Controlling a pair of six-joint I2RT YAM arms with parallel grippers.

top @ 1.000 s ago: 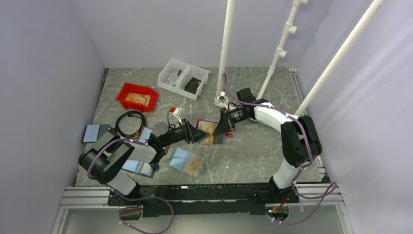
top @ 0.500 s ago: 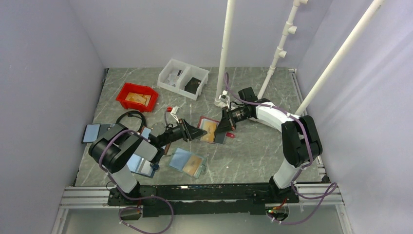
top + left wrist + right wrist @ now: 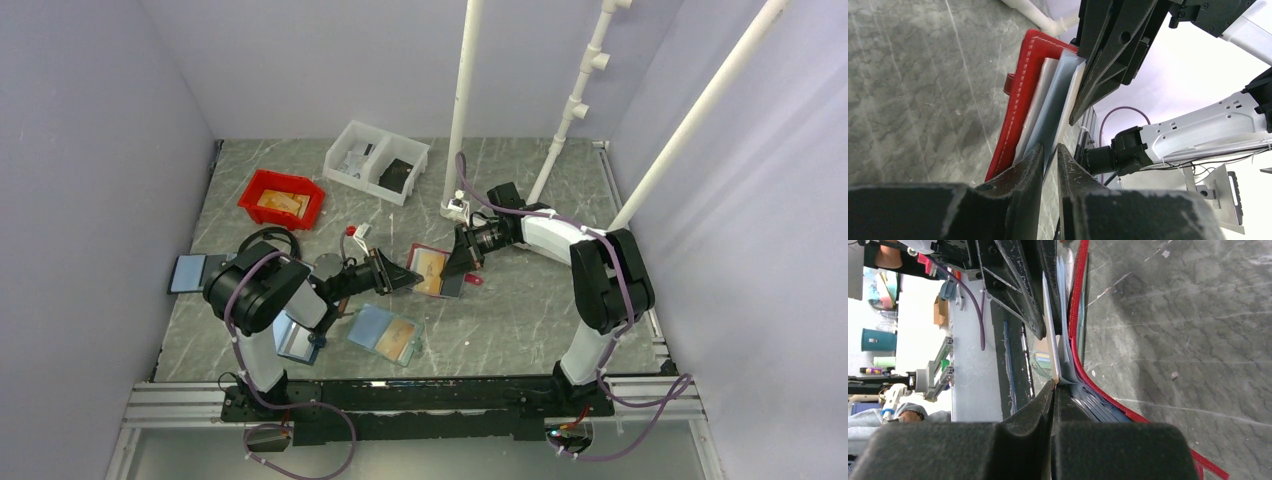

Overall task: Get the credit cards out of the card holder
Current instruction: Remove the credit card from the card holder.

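Note:
The red-edged card holder (image 3: 430, 268) is held tilted up off the table between my two grippers. My left gripper (image 3: 408, 276) has its jaws nearly together on the holder's near edge, pinching a thin pale blue-grey layer (image 3: 1049, 152) beside the red stitched cover (image 3: 1020, 95). My right gripper (image 3: 452, 265) is at the opposite edge. It is shut (image 3: 1054, 385) on the end of a thin cream-edged credit card (image 3: 1049, 325) that stands next to the red rim (image 3: 1075, 315). Pale card edges (image 3: 1068, 95) fan out of the holder.
A light teal holder with an orange card (image 3: 388, 335) lies in front of the left arm. A red bin (image 3: 281, 198) and a white divided bin (image 3: 375, 160) sit at the back, a black cable (image 3: 265, 250) at the left. White pipes (image 3: 462, 110) stand behind.
The left gripper's jaws have narrowed onto the holder's edge, and the left arm's elbow has swung right and back. The right arm has barely moved.

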